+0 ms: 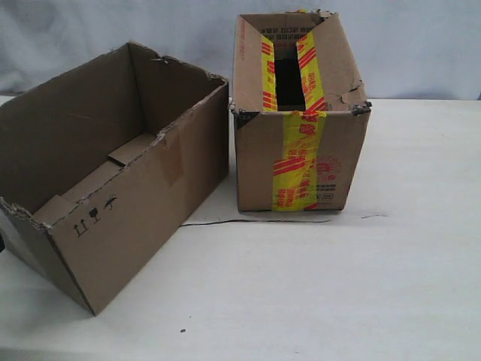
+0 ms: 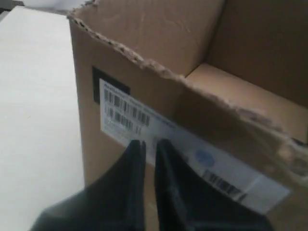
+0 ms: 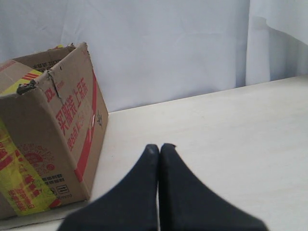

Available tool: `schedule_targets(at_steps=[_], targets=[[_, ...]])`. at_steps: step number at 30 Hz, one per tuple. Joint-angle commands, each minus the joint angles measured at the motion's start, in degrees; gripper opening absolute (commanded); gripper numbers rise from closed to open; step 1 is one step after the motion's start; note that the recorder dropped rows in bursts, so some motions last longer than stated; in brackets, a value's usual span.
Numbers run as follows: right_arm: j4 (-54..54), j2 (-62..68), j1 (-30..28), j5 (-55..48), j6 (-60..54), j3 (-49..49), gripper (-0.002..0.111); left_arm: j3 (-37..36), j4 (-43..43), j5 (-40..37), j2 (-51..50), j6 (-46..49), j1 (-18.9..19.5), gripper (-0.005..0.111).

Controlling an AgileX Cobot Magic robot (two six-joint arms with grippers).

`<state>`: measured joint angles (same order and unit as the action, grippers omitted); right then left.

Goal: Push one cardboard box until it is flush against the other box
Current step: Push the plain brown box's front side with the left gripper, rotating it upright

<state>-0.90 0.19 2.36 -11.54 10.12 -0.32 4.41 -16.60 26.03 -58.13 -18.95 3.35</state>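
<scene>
Exterior view: the cardboard box (image 1: 135, 195) lies skewed on the counter's (image 1: 338, 286) left, with the other box (image 1: 301, 158) just beside it. The left pincer (image 2: 150, 144), nearly closed and empty, points at its barcode label (image 2: 192, 159). The right pincer (image 3: 160, 148), closed and empty, sits apart from the other box.

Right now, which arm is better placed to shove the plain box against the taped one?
The left. Its jaws point at the plain box's labelled side, close by. The right arm's jaws hang over the table, apart from the taped box.
</scene>
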Motion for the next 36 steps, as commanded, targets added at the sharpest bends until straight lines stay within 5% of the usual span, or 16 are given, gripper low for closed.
schedule_targets(at_steps=[1,24,36], targets=[[0.11,-0.19,-0.26,0.08,-0.44,0.32,0.000,0.44,-5.54,4.40,-1.55,-4.84,0.26,0.000],[0.11,-0.19,-0.26,0.08,-0.44,0.32,0.000,0.44,-29.15,12.20,-1.69,-24.29,0.26,0.000],[0.11,-0.19,-0.26,0.08,-0.44,0.32,0.000,0.58,-29.20,18.64,-8.23,-24.24,-1.13,0.000]])
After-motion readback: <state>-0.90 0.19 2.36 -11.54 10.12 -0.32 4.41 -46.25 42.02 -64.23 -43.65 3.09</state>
